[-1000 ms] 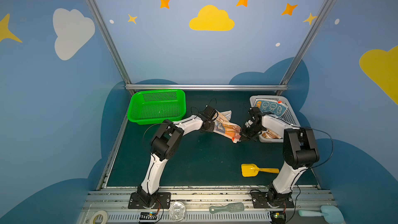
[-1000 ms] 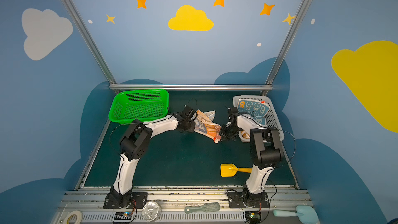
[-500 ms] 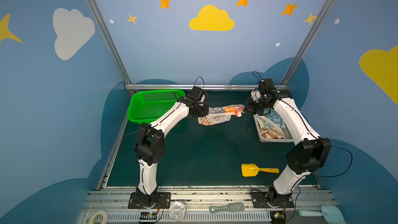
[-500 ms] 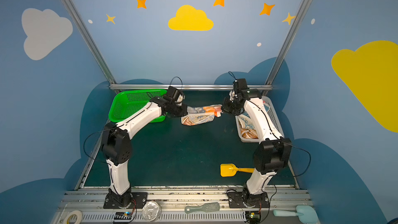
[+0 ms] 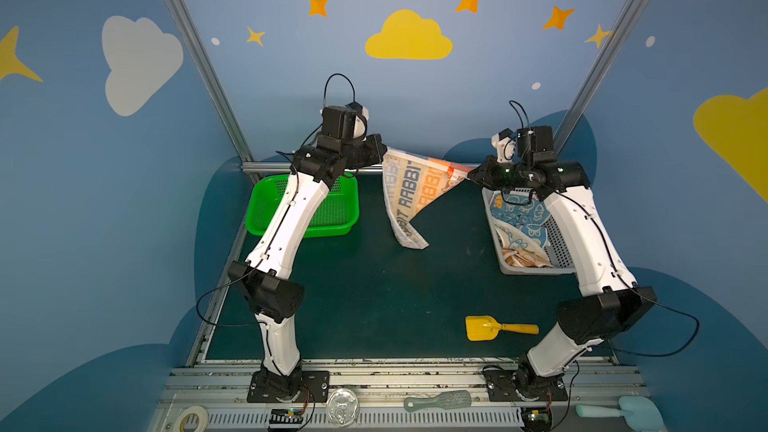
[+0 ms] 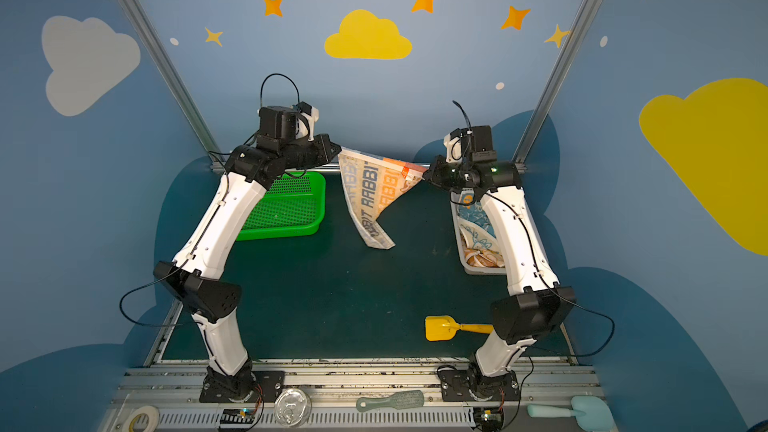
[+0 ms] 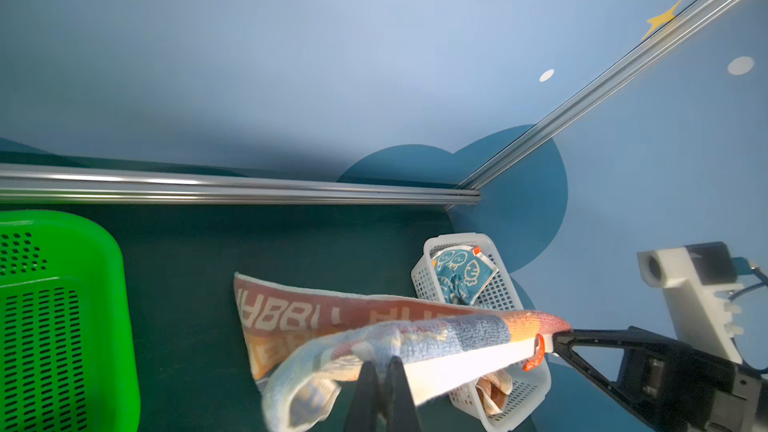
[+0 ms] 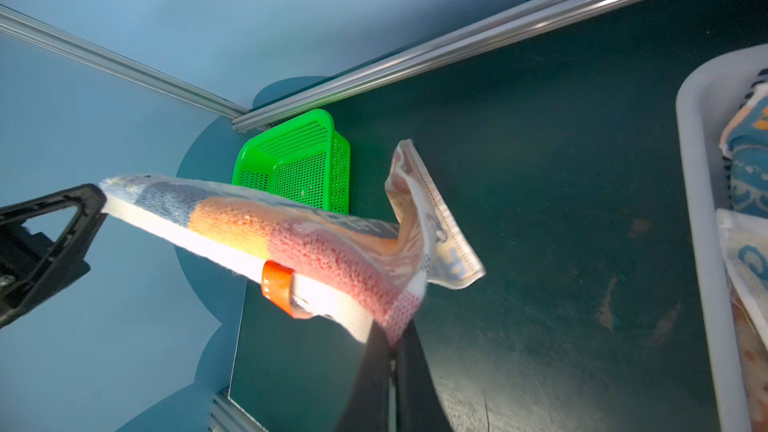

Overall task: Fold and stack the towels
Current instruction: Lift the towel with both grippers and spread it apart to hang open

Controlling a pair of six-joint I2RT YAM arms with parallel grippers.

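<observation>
Hung in the air over the far edge of the table [image 5: 374, 305], between the green basket [image 5: 332, 228] and the white basket [image 5: 540, 272] — a cream-and-orange towel [image 5: 409, 197] with RABBIT lettering. Pinched at one top corner by the left gripper [image 5: 381, 155], clamped narrow on the cloth. Pinched at the other by the right gripper [image 5: 469, 175], likewise clamped on cloth, just beside the red tag [image 8: 276, 282]. Stretched nearly taut along the top hem and drooped to a point below, apparently clear of the table.

Looked like the spreading step before laying flat. Showed no folded towel anywhere yet.

Held only by thin bites at the very corners, to judge from both wrist views — could have slipped free under any further pull apart, dropping one side into a crumpled heap. Hung lopsided and twisted rather than square, so could have landed with a fold trapped underneath if lowered as it was. Could also have dragged over the white basket's rim, or snagged the other towels [image 5: 519, 218] inside, if swung toward the table's right edge.
</observation>
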